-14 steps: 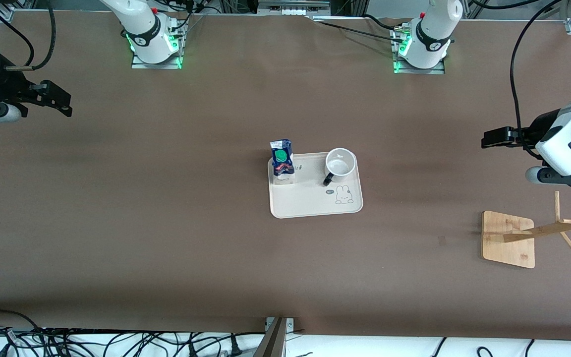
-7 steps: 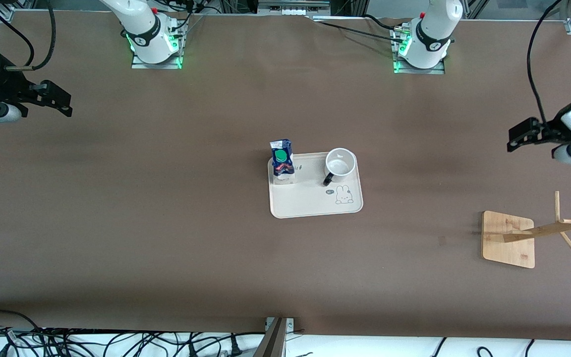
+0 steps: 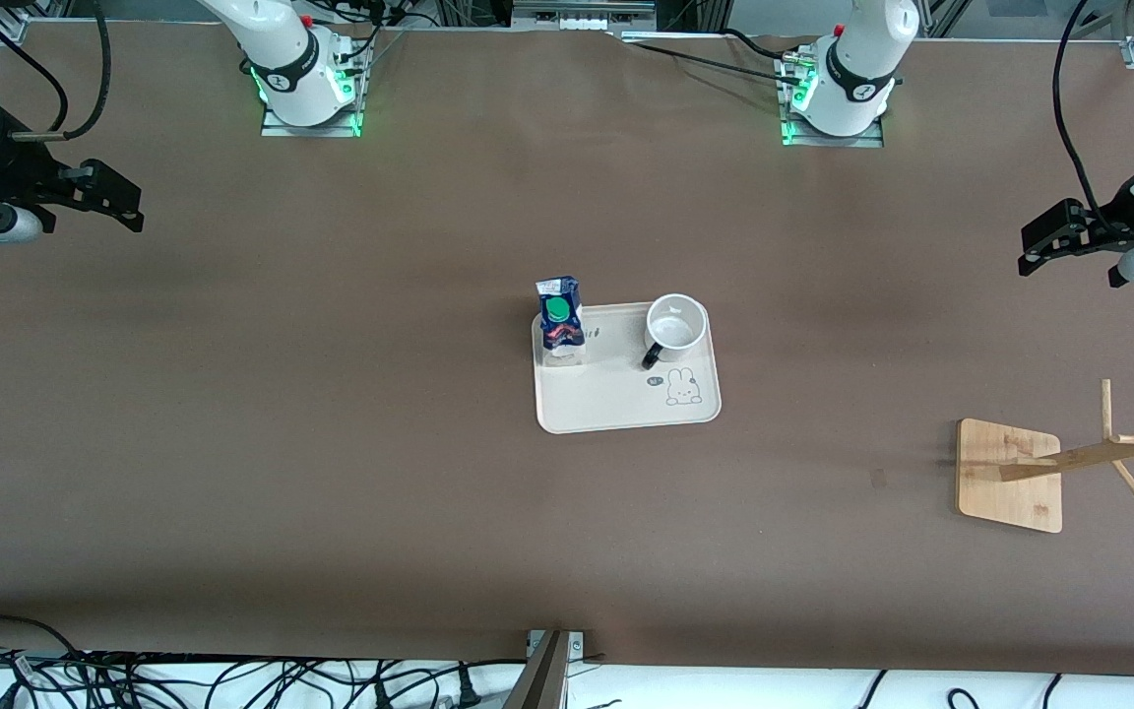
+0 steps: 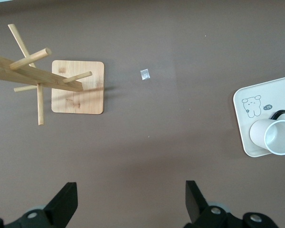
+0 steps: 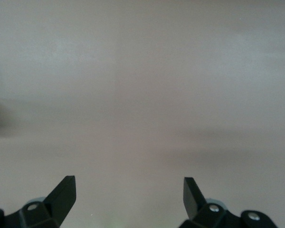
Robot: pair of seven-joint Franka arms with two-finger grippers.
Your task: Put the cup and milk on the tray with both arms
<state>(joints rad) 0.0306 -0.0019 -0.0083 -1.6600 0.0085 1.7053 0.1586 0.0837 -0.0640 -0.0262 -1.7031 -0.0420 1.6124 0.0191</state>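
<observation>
The cream tray lies mid-table with a bunny drawing on it. The white cup with a black handle stands upright on the tray, toward the left arm's end. The blue milk carton with a green cap stands upright on the tray's corner toward the right arm's end. My left gripper hangs open and empty over bare table near its end. The left wrist view shows its gripper, the cup and the tray. My right gripper waits open over bare table at its end, and the right wrist view shows that gripper with nothing in it.
A wooden rack with slanted pegs stands at the left arm's end, nearer the front camera than the left gripper; the left wrist view shows the rack too. A small pale scrap lies beside its base. Cables run along the table's near edge.
The left arm has drawn back toward its end of the table and the robots' side, away from the tray. The right arm, cup, milk and tray have not moved.
</observation>
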